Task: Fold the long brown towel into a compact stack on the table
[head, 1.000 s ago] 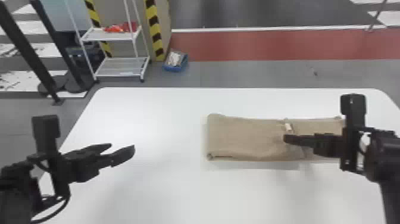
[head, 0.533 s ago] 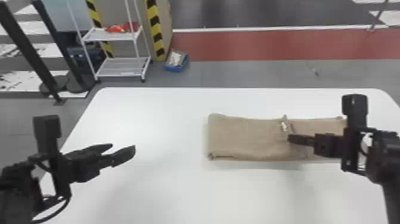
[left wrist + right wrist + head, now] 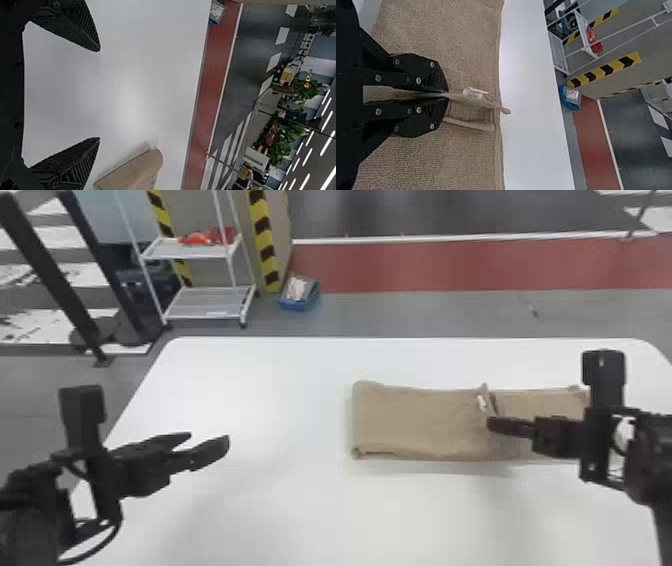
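In the head view, the folded brown towel (image 3: 417, 422) lies lengthwise across the right half of the white worktop (image 3: 240, 515). The left gripper (image 3: 209, 438) hangs above the left part, well apart from the towel, its jaws spread. The right gripper (image 3: 490, 424) is at the towel's middle, beside a raised edge with a small white label (image 3: 481, 403). Beyond the worktop stand a white shelf rack (image 3: 200, 251) and a blue bin (image 3: 298, 306).

The left wrist view shows empty, wide-open jaws, with one towel end near.

In the right wrist view, the right gripper's (image 3: 448, 95) jaws are clenched on the raised towel edge, just beside the label.
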Robot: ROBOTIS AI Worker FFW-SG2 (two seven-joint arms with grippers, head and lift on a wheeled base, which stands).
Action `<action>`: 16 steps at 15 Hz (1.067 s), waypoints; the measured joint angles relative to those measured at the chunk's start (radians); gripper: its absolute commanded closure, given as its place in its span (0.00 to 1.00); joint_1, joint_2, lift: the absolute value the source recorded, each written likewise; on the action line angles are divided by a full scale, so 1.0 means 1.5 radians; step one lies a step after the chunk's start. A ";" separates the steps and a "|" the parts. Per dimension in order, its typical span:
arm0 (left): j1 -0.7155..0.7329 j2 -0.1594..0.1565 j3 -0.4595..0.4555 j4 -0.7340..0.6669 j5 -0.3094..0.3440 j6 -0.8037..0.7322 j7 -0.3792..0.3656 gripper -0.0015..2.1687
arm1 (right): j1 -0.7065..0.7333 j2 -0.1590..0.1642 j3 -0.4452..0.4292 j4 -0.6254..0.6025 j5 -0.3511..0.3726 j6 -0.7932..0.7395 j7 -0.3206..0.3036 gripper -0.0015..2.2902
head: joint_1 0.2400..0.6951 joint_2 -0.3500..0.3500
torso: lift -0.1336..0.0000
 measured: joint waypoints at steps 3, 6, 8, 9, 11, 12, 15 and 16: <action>0.000 0.001 0.001 0.000 0.000 -0.001 -0.001 0.04 | 0.019 0.000 0.004 -0.039 -0.005 0.010 0.000 0.43 | 1.00 0.64 | 0.07; 0.004 0.001 0.001 0.001 0.000 -0.008 -0.002 0.04 | 0.022 0.000 0.005 -0.045 0.010 0.015 -0.005 0.31 | 1.00 0.63 | 0.07; 0.005 0.001 0.001 0.002 0.000 -0.010 -0.004 0.04 | 0.016 0.000 0.004 -0.036 0.019 0.015 -0.010 0.26 | 1.00 0.62 | 0.07; 0.005 0.001 0.001 0.003 0.000 -0.010 -0.005 0.04 | 0.014 0.000 0.004 -0.034 0.023 0.014 -0.011 0.25 | 1.00 0.62 | 0.07; 0.005 0.001 0.001 0.003 0.000 -0.011 -0.006 0.04 | 0.008 0.000 0.002 -0.031 0.032 0.014 -0.013 0.25 | 1.00 0.61 | 0.07; 0.005 0.001 0.002 0.002 0.000 -0.011 -0.006 0.04 | 0.003 0.000 0.001 -0.026 0.037 0.014 -0.013 0.25 | 1.00 0.60 | 0.07; 0.006 0.001 0.001 0.002 0.000 -0.012 -0.005 0.04 | -0.014 0.000 -0.001 0.002 0.045 0.013 -0.013 0.26 | 1.00 0.60 | 0.07; 0.006 0.001 0.000 0.002 0.000 -0.012 -0.005 0.04 | -0.017 0.000 0.001 0.007 0.047 0.013 -0.014 0.26 | 1.00 0.60 | 0.07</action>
